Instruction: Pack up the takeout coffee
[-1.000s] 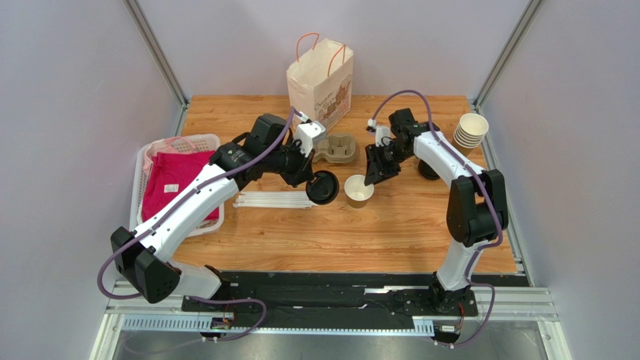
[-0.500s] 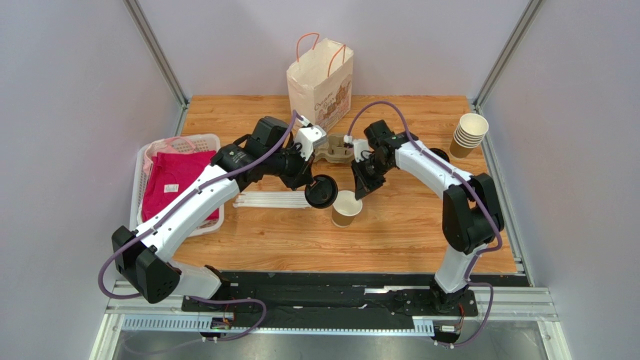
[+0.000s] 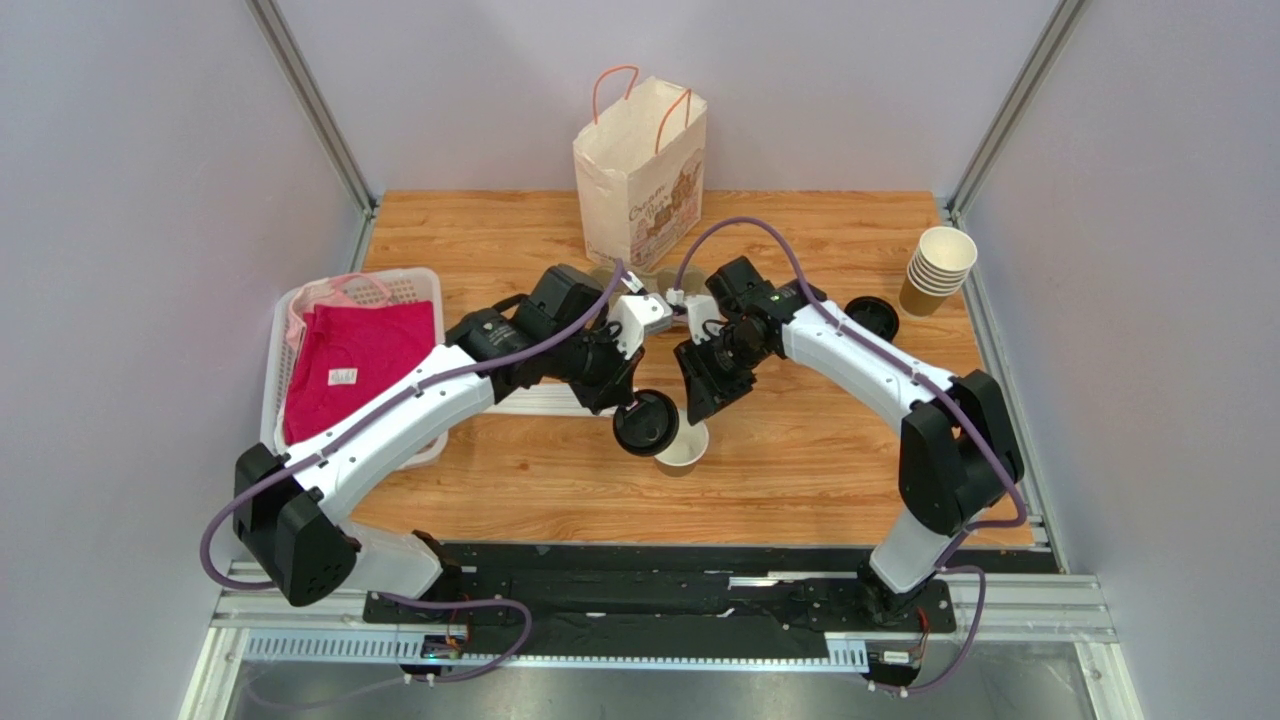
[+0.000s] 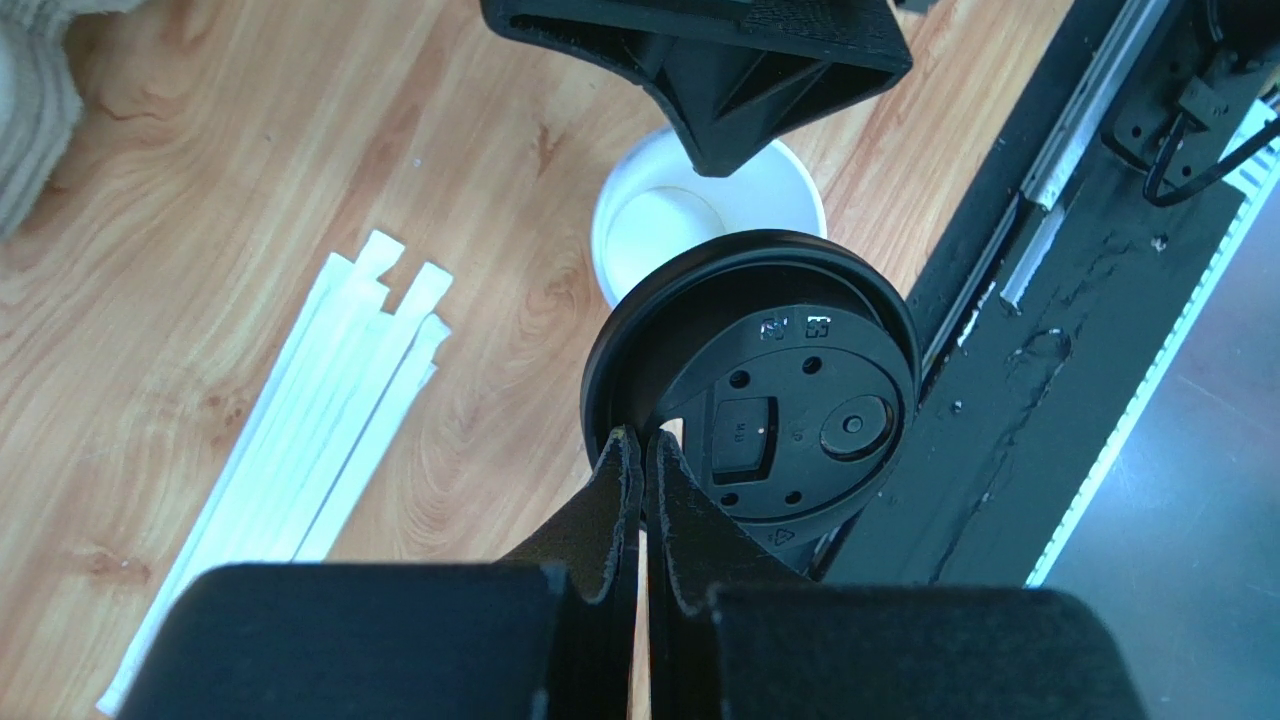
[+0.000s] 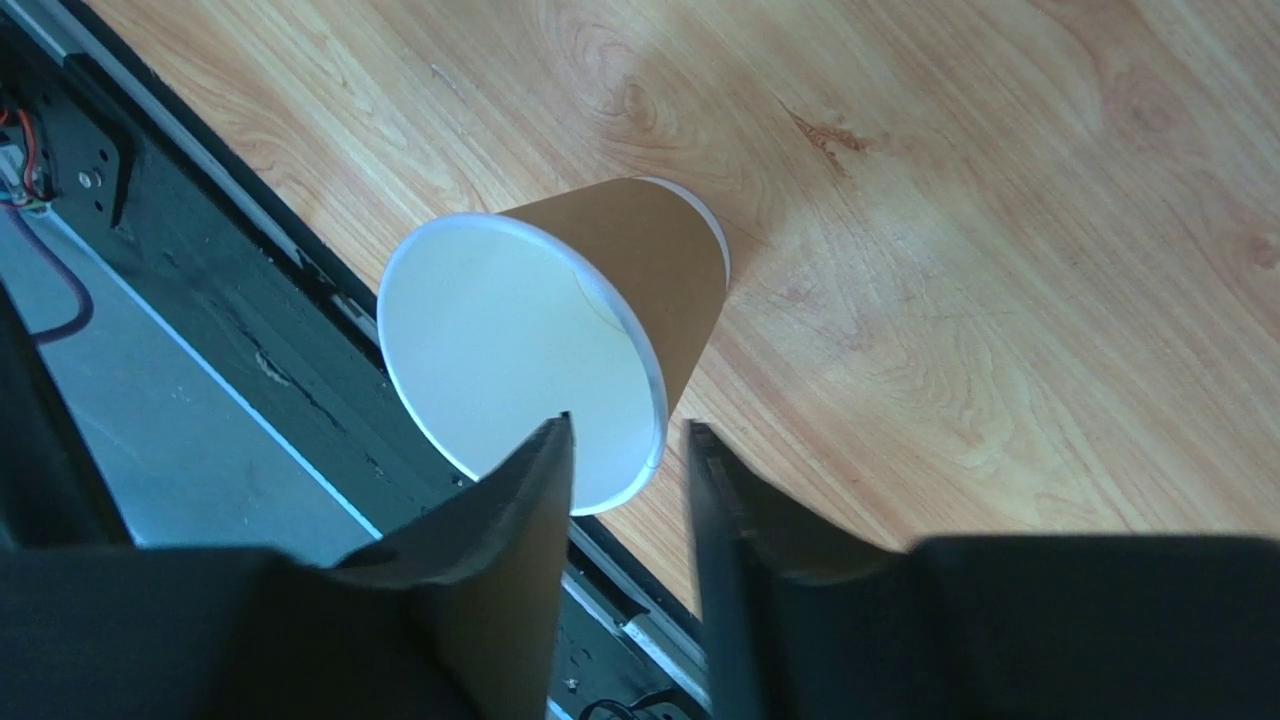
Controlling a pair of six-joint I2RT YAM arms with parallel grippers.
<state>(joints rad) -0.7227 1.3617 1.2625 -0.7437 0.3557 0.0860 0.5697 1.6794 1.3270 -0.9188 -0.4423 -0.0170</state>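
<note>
Wooden counter seen from above. A tan paper cup stands open and upright near the middle of the counter's near edge. The left gripper is clamped on the rim of a black lid — held just above the cup, partly over its mouth. The right gripper has its jaws slightly apart, straddling the cup's rim.

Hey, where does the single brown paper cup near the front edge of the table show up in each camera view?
Top external: the cup is at bottom centre of the tabletop, just right of the black lid.
Left wrist: the cup is at upper centre, its white inside showing behind the lid.
Right wrist: the cup is centre-left, its open mouth facing the camera.
Shared landmark: the black strip along the table's front edge.
</note>
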